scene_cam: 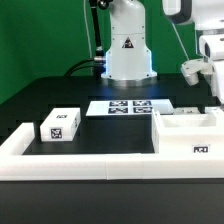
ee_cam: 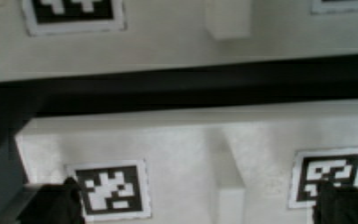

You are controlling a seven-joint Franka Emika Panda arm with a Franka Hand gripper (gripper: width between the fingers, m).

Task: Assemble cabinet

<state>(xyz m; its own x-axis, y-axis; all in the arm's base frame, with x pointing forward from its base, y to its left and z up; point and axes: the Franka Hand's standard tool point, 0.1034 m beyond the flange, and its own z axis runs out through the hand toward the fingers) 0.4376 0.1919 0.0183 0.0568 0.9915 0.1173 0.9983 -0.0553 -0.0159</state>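
Gripper [ee_cam: 211, 206] wide open, holding nothing: I'm hovering right above a white tagged plastic panel [scene_cam: 182, 148] on the desk [scene_cam: 110, 126].

Arm [scene_cam: 128, 50] upright at the back, claw [scene_cam: 203, 76] aloft at the exterior view's right, jaws wide open.

One small tagged box [scene_cam: 62, 124], one large open box [scene_cam: 176, 142], one marker board [scene_cam: 127, 105] and one long rail [scene_cam: 100, 166] are counted
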